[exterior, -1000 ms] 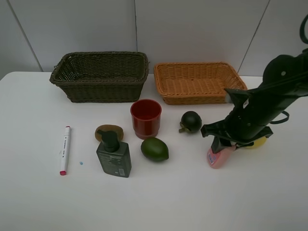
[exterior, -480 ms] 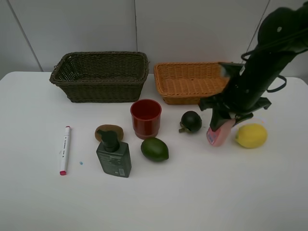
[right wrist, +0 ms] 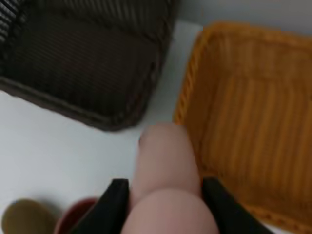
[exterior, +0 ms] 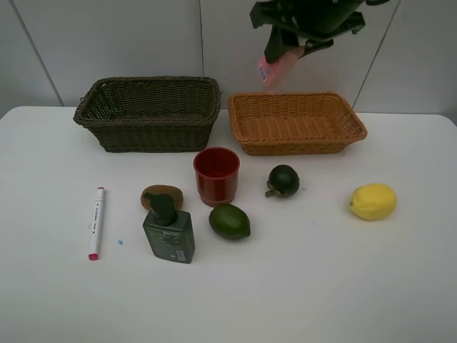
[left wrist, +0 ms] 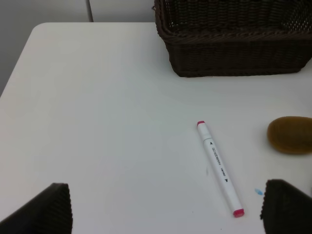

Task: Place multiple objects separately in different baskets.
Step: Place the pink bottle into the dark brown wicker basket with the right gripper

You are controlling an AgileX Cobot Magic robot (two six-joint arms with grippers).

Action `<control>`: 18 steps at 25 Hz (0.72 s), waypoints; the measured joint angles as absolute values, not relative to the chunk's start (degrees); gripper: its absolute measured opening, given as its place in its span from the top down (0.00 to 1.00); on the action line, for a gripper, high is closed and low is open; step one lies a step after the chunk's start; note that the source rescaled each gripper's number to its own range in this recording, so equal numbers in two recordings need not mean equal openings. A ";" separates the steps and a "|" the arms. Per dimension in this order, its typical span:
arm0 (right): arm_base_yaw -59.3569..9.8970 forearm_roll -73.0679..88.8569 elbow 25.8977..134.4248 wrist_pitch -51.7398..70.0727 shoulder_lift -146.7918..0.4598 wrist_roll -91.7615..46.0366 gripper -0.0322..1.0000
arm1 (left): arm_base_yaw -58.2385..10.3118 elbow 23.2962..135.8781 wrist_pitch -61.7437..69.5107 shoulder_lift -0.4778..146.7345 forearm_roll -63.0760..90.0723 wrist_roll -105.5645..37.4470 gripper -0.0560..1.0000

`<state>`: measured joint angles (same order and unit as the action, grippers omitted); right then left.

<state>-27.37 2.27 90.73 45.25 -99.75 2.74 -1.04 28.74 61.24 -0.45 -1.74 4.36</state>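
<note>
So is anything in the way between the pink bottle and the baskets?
No, nothing that shows. The right gripper holds the pink bottle high in the air, over the gap between the orange basket and the dark basket, with only air underneath.

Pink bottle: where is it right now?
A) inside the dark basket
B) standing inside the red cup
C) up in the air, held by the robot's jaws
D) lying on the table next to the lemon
C: the right arm's jaws are closed on the pink bottle, which hangs high above the table near the orange basket, touching nothing else.
</note>
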 joint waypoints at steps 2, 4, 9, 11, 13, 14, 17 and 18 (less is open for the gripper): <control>-29.46 2.27 93.57 42.19 -102.04 2.03 0.68 | -1.04 28.74 61.24 -0.45 -1.74 4.36 0.00; -31.16 2.27 96.30 40.28 -105.54 1.74 0.68 | -1.04 28.74 61.24 -0.45 -1.74 4.36 0.00; -34.91 2.32 104.72 36.75 -115.97 1.73 0.68 | -1.04 28.74 61.24 -0.45 -1.74 4.36 0.00; -35.96 2.32 108.39 35.05 -120.68 1.73 0.68 | -1.04 28.74 61.24 -0.45 -1.74 4.36 0.00; -36.72 2.32 112.44 33.53 -124.76 1.73 0.68 | -1.04 28.74 61.24 -0.45 -1.74 4.36 0.00; -36.97 2.32 114.12 32.96 -126.99 1.73 0.68 | -1.04 28.74 61.24 -0.45 -1.74 4.36 0.00; -37.43 2.44 119.04 31.95 -132.89 1.68 0.68 | -1.04 28.74 61.24 -0.45 -1.74 4.36 0.00; -37.43 2.51 120.43 31.39 -134.78 1.68 0.68 | -1.04 28.74 61.24 -0.45 -1.74 4.36 0.00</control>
